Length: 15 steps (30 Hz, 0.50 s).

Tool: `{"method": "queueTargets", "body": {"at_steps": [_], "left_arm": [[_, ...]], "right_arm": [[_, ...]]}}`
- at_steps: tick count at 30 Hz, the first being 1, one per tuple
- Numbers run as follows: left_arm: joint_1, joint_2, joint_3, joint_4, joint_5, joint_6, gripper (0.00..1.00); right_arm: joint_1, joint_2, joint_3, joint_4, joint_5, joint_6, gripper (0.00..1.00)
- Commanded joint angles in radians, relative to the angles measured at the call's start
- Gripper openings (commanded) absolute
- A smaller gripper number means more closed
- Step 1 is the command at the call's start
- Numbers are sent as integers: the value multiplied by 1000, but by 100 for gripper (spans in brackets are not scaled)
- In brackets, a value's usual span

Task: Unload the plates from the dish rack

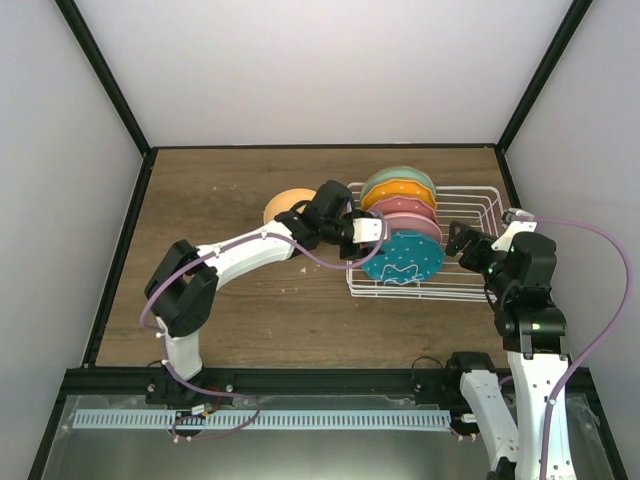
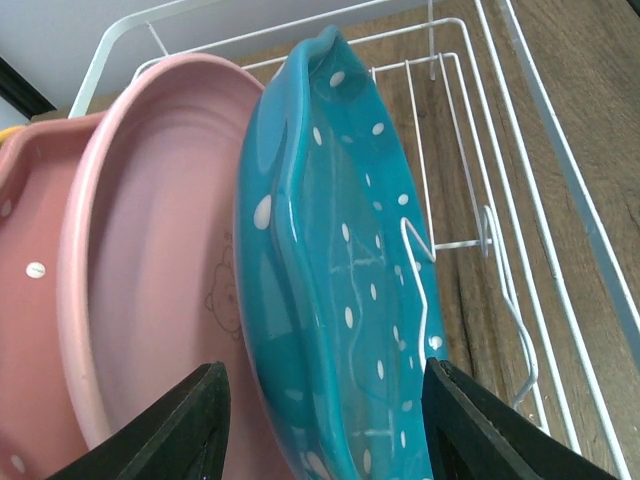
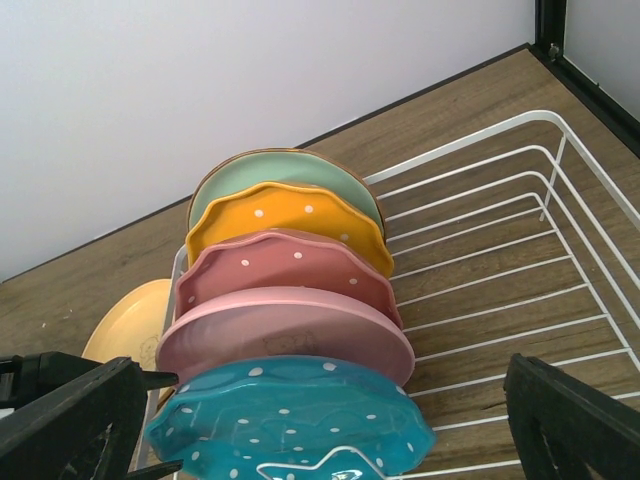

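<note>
Left gripper [image 1: 370,232] reaches in at the centre of the overhead view, its fingers apart on either side of the dotted teal plate [image 2: 330,250], the front plate in the dish rack [image 1: 465,282]. In the left wrist view a sliver of the pink plate [image 2: 150,250] shows between one black finger [image 2: 190,425] and the teal rim, so the claw reads as not yet clamped.

Behind the teal plate stand the pink one, the dotted rose-pink plate [image 3: 285,265], the orange plate [image 3: 285,220] and the mint green plate [image 3: 280,170], all upright. A peach plate [image 1: 285,205] already lies flat on the table [image 1: 230,180], up and to the left of the rack.

The right gripper [image 1: 460,240] hangs at the rack's right side, fingers wide apart and empty.

The step appears to be taking the teal plate. Done well, the fingers would pinch squarely on the scalloped rim, keeping the inner finger clear of the pink plate, then lift straight up out of the wire dividers [image 2: 420,250] before swinging toward the peach plate; a tilted pull risks snagging a wire or dragging the neighbour
</note>
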Motion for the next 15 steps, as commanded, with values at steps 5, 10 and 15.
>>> {"method": "queueTargets", "body": {"at_steps": [5, 10, 15], "left_arm": [[-13, 47, 43, -3, -23, -29, 52], [-16, 68, 66, -14, -29, -45, 41], [-19, 76, 73, -20, -29, -48, 29]], "right_arm": [[9, -5, -10, -8, 18, -21, 100], [9, -4, -13, -7, 15, -22, 100], [9, -2, -13, -5, 10, -25, 100]]}}
